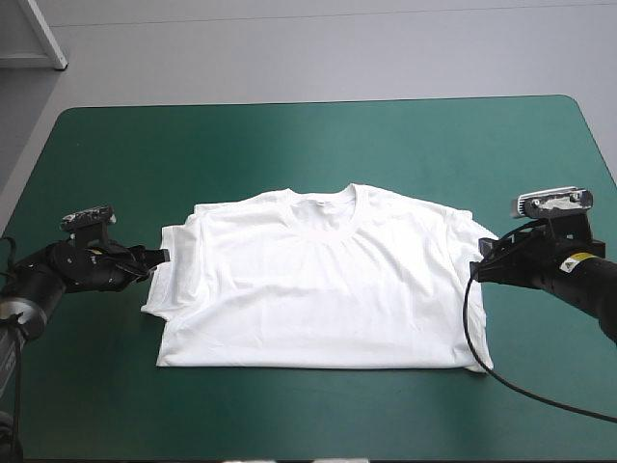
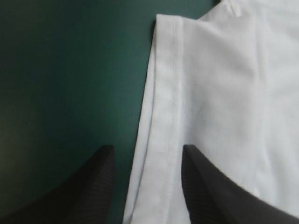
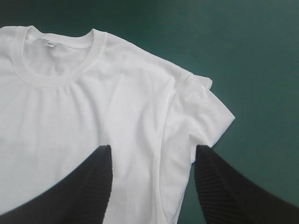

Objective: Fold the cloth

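Observation:
The white T-shirt (image 1: 323, 285) lies spread flat in the middle of the teal-green table, collar toward the far edge and both sleeves folded in. My left gripper (image 1: 162, 258) sits low at the shirt's left side. In its wrist view the left gripper (image 2: 145, 154) is open, and the stitched sleeve hem (image 2: 175, 93) runs between the black fingers (image 2: 96, 179). My right gripper (image 1: 479, 262) is at the shirt's right edge. The right gripper (image 3: 152, 154) is open over the folded right sleeve (image 3: 196, 114), with the collar (image 3: 63, 60) ahead of it.
Bare teal-green cover (image 1: 318, 145) surrounds the shirt on every side. The table's far edge (image 1: 318, 103) is well beyond the collar. A black cable hangs from my right arm above the shirt's front right corner.

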Robot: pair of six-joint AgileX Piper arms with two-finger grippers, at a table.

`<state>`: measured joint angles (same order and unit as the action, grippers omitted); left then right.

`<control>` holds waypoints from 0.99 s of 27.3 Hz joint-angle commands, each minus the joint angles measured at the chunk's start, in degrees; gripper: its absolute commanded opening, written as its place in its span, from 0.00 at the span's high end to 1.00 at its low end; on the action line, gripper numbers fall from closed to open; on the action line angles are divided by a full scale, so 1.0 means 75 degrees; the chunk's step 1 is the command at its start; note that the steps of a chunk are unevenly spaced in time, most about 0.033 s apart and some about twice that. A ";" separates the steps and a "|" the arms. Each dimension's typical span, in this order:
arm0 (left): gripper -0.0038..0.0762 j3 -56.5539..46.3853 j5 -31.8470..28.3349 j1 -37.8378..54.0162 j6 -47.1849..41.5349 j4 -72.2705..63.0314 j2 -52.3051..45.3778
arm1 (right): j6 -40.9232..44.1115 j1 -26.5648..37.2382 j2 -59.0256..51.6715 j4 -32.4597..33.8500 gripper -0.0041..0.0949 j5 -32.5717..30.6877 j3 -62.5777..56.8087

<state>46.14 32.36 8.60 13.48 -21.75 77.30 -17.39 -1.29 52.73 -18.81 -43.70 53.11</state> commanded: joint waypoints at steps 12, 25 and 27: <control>0.52 0.0261 -0.0437 0.0038 0.1914 -0.1493 0.1565 | -0.0063 0.0069 -0.0065 -0.0072 0.44 0.0422 0.0273; 0.53 0.0261 0.0057 -0.0503 0.2735 -0.1994 0.1916 | -0.0047 0.0069 0.0269 -0.0120 0.48 0.0438 0.0283; 0.53 0.0261 0.0012 -0.0676 0.2782 -0.1899 0.1916 | -0.0047 0.0069 0.0287 -0.0120 0.52 0.0438 0.0283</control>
<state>48.44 28.21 5.70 34.19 -35.26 91.19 -17.58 -1.29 55.19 -18.83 -43.65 53.15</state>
